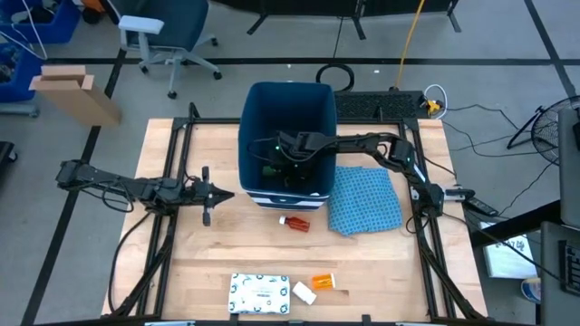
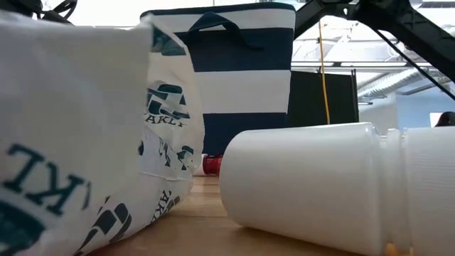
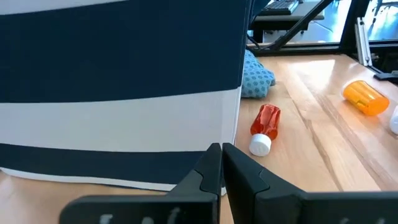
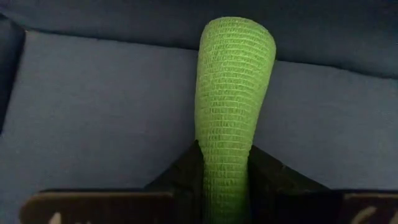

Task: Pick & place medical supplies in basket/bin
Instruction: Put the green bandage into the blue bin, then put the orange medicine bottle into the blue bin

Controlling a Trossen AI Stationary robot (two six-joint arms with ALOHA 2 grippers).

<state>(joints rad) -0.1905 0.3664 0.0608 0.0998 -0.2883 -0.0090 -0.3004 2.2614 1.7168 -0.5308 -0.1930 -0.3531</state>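
Inside the bin (image 1: 319,113), my right tool (image 4: 227,168) is clamped on a green bandage roll (image 4: 233,93), its fingers pinching the lower part so the roll narrows between them. I judge it light, soft and springy, with a woven wrap that should not slip; squeezing across the middle of its length looks right, and it should drop free once released. The right arm reaches from the right side of the surface (image 1: 381,272) over the rim, wrist angled down into the bin. My left tool (image 1: 210,194) waits with fingers together just left of the bin's base. Outside lie the red-white tube (image 1: 294,222), orange pill bottle (image 1: 323,282), speckled packet (image 1: 259,293) and small white piece (image 1: 304,292), the last three toward the surface's near edge.
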